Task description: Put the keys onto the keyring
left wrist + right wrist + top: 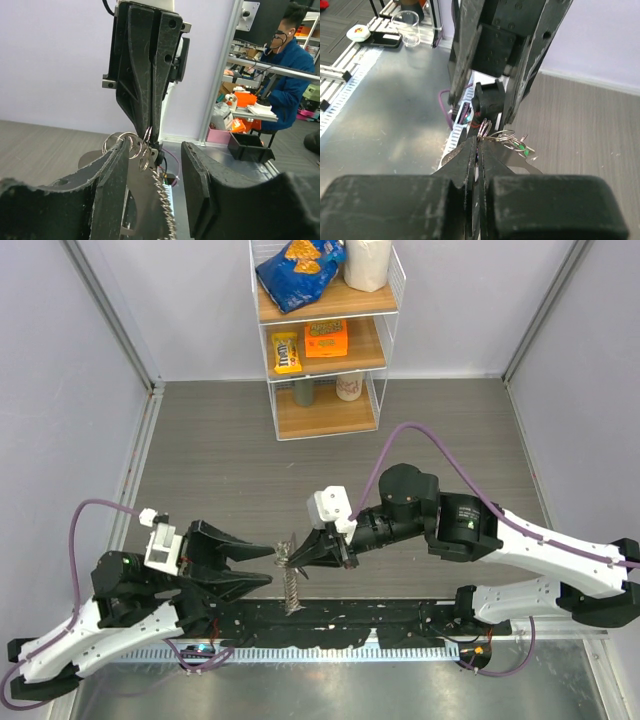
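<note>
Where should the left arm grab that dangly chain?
Pinch the keyring chain on its upper links, just below the shut right gripper, coming in sideways from the left. It hangs straight down and slack, so the open left fingers can close across it.

Left claw (268,568) agape, right claw (297,558) tight.

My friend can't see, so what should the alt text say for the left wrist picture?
The right gripper points down from above, shut on the keyring, which dangles between the fingers of the open left gripper. Far behind is a person in blue.
</note>
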Robot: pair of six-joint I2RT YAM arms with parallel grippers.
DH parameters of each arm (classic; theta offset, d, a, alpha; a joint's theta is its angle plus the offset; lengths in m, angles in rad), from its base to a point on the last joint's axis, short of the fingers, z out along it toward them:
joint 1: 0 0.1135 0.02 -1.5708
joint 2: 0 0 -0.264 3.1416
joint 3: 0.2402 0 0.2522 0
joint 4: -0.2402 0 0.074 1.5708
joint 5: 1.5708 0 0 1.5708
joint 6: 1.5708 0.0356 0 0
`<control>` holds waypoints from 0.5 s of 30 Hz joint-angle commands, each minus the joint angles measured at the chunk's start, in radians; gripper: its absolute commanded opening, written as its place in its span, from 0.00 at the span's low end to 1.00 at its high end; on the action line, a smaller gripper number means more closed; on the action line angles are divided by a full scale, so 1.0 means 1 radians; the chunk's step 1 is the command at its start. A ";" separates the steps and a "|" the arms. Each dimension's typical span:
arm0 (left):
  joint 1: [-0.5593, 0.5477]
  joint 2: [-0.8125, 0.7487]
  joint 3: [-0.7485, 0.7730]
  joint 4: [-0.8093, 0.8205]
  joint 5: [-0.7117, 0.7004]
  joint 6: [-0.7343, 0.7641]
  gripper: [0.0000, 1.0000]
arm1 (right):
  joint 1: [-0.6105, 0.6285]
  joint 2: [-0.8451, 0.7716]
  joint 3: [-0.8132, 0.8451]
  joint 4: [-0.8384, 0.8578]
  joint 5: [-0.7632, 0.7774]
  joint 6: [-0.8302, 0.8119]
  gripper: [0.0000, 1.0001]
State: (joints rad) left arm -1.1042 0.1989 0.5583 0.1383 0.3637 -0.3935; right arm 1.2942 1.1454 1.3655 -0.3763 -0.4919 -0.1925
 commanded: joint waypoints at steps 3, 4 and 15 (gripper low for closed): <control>0.001 0.031 0.121 -0.262 0.009 0.005 0.56 | 0.005 -0.019 0.040 -0.071 0.007 0.067 0.06; 0.003 0.039 0.132 -0.279 0.006 0.007 0.56 | 0.005 -0.019 0.041 -0.078 0.004 0.073 0.05; 0.003 0.165 0.236 -0.470 0.017 -0.002 0.59 | 0.005 0.033 0.041 -0.105 -0.030 0.143 0.05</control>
State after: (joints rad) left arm -1.1042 0.3302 0.7486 -0.2569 0.3523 -0.3901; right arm 1.2942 1.1534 1.3655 -0.5068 -0.5018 -0.0944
